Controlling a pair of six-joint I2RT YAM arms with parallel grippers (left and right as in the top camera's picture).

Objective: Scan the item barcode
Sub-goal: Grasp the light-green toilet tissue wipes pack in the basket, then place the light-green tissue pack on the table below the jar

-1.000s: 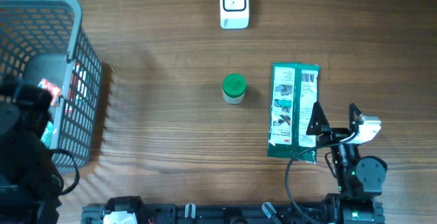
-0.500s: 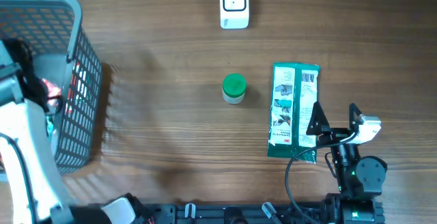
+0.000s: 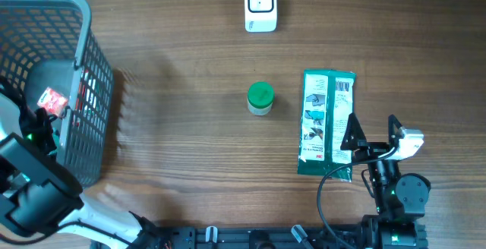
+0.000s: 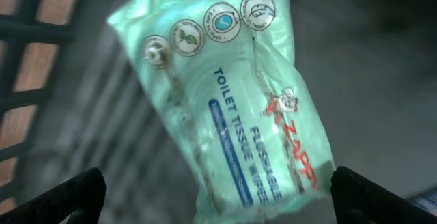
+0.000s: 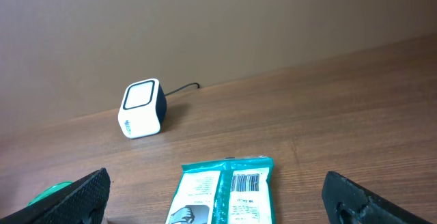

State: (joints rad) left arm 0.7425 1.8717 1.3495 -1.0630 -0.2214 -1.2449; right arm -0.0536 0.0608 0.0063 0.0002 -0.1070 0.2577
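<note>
After swinging in over the basket (image 3: 91, 112), the left pincer (image 4: 218, 203), spread wide, is hovering above the wipes pack (image 4: 232, 115) lying inside; a pickup for the scanner (image 3: 260, 6) is seemingly nearing.

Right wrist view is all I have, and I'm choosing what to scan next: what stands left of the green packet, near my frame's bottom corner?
Observer: A small jar with a green lid, upright, left of the green packet and apart from it.
Operator: Where is the other arm?
Observer: The left gripper hangs over the grey basket at the table's left end.
Operator: Anything in its reach?
Observer: A pack of toilet tissue wipes lies in the basket under its wide-open jaws, not gripped.
</note>
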